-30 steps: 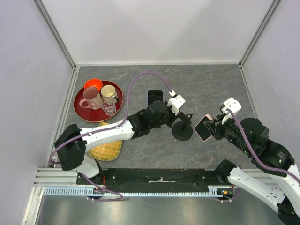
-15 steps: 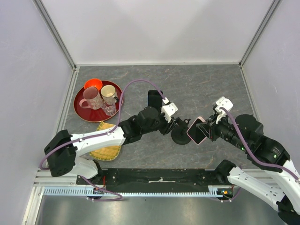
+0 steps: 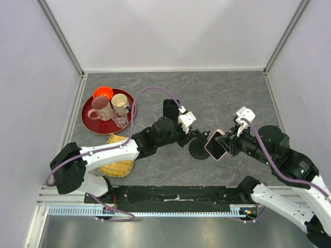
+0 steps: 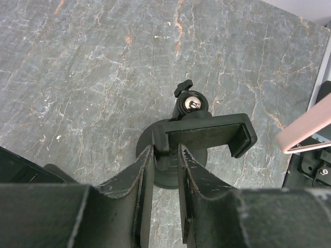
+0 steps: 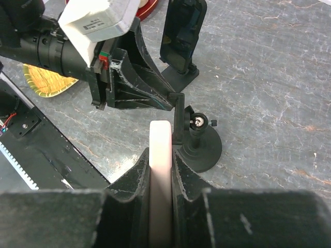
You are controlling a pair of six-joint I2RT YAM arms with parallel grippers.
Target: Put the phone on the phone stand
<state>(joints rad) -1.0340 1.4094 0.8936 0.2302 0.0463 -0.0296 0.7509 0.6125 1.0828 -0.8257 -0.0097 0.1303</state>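
The phone stand (image 3: 199, 149) is black, with a round base, a ball joint and a clamp cradle (image 4: 207, 132), and stands mid-table. My left gripper (image 3: 194, 136) is closing on the left end of the cradle (image 4: 164, 153). My right gripper (image 3: 227, 144) is shut on the pink-cased phone (image 3: 215, 145) and holds it on edge just right of the stand, above the table. The phone shows edge-on between my right fingers (image 5: 160, 155), its tip close to the cradle (image 5: 178, 121). Its pink edge also shows in the left wrist view (image 4: 305, 132).
A second black phone (image 3: 170, 108) leans on its own stand just behind the left arm. A red tray (image 3: 89, 120) with mugs, a glass and an orange bowl sits at the far left. A yellow woven mat (image 3: 116, 164) lies near it. A black rail (image 3: 176, 196) runs along the near edge.
My right gripper has carried the phone left, up to the stand. My left arm has drawn back towards the near edge, its gripper closing on the cradle.
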